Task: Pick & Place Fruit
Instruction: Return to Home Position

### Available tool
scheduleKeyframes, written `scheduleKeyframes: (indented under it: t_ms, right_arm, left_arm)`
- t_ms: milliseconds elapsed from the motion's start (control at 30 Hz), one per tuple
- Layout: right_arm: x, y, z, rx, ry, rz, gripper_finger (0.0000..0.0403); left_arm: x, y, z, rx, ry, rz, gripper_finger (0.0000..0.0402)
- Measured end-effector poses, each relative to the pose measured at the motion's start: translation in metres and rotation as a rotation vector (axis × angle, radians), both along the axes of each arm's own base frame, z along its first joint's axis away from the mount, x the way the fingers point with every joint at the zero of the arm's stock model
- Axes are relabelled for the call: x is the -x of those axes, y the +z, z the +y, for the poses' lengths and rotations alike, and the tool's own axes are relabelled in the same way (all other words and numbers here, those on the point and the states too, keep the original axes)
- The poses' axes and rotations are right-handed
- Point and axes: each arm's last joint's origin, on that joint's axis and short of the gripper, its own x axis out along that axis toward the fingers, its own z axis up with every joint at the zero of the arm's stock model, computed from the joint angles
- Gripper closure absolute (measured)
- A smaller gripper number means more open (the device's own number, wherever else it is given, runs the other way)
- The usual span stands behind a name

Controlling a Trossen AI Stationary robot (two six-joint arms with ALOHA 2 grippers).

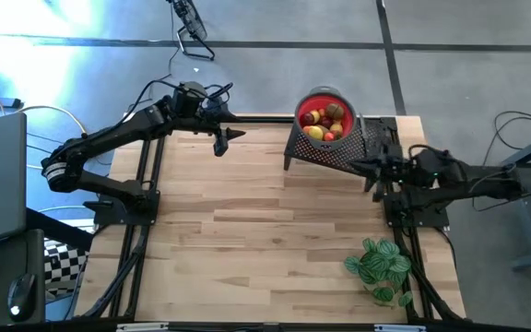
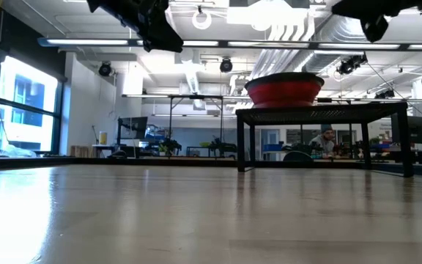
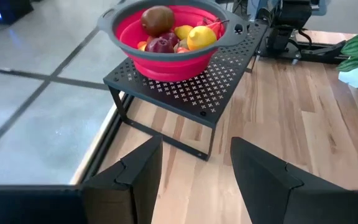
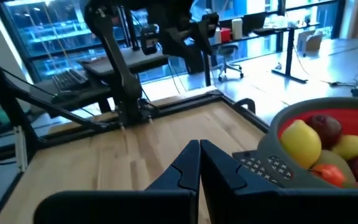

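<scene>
- Fruit [image 1: 324, 123], small rounded pieces in yellow, red, brown and orange, lies heaped inside the red bowl [image 3: 114, 25]. No piece is in either arm's grasp.
- Left fingers [image 1: 227, 138] are about half open with nothing between them. From overhead they hang above the bench [image 1: 247, 221] near its 11 o'clock edge, well apart from the bowl, and the left wrist camera looks across at it.
- Right fingers [image 1: 358, 165] are pressed together on nothing. They sit at about 3 o'clock, close by the 5 o'clock corner of the black shelf [image 3: 185, 93]. They do not touch it.
- At table height, both arms show only at the top of the picture, lifted clear of the wood.
- The bowl has a grey rim and rests on the perforated shelf at about 1 o'clock on the bench. The shelf stands on thin legs, so the bowl and its fruit sit raised above the wooden top.
- Judged from this, the sorting looks finished. With the fruit gathered in one container and both arms empty and raised, the arms seem to be in the resting part of the job, not reaching for anything.
- A green leafy plant [image 1: 379, 266] sits at 5 o'clock, well apart from the bowl and outside the job.
</scene>
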Motion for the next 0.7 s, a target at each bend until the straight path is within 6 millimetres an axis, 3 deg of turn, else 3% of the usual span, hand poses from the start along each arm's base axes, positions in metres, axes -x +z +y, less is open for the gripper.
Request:
scheduleKeyframes:
  t_ms: [167, 467, 700]
  right_arm:
    - [0.017, -0.003, 0.000, -0.004, 0.010, 0.017, 0.0399]
    - [0.032, -0.003, -0.001, 0.030, 0.017, 0.001, 0.0399]
    - [0.034, -0.002, -0.001, 0.050, 0.030, -0.005, 0.0399]
  left_arm:
    - [0.006, 0.005, -0.001, -0.037, 0.004, -0.013, 0.0223]
    - [0.063, 0.040, -0.016, -0.167, 0.081, -0.109, 0.0288]
    - [0.095, 0.017, -0.040, -0.129, 0.091, -0.142, 0.0356]
